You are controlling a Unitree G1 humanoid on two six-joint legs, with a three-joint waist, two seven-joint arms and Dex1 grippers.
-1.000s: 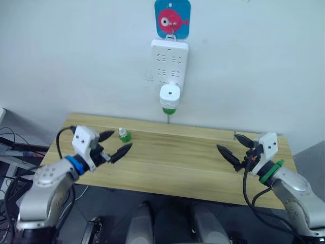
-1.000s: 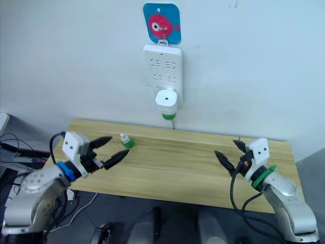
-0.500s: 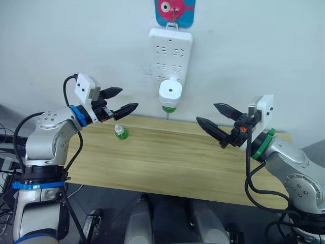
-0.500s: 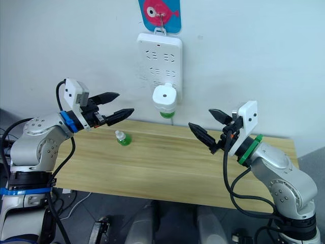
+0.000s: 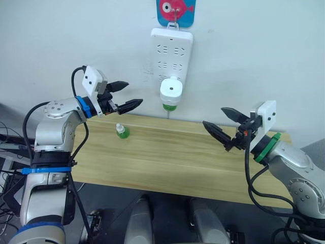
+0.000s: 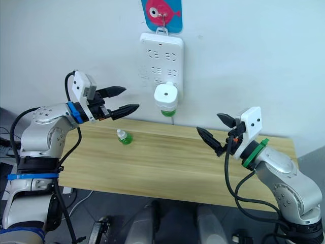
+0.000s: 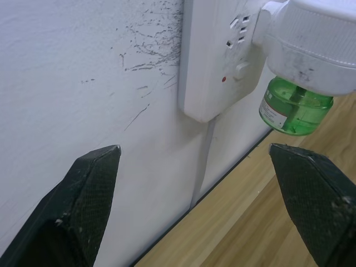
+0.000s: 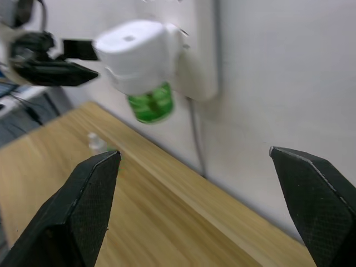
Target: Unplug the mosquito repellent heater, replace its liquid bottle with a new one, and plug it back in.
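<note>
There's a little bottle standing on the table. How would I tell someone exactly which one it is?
Start at the white power strip hanging on the wall under the fish sign. On the wooden table below and to its left stands the small spare bottle: green liquid, pale cap, upright and alone. The other green bottle hangs under the white heater plugged into the strip.

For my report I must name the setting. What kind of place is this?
Probably an indoor test corner: a bare wooden table against a white wall, with a power strip hung from a fish hook.
</note>
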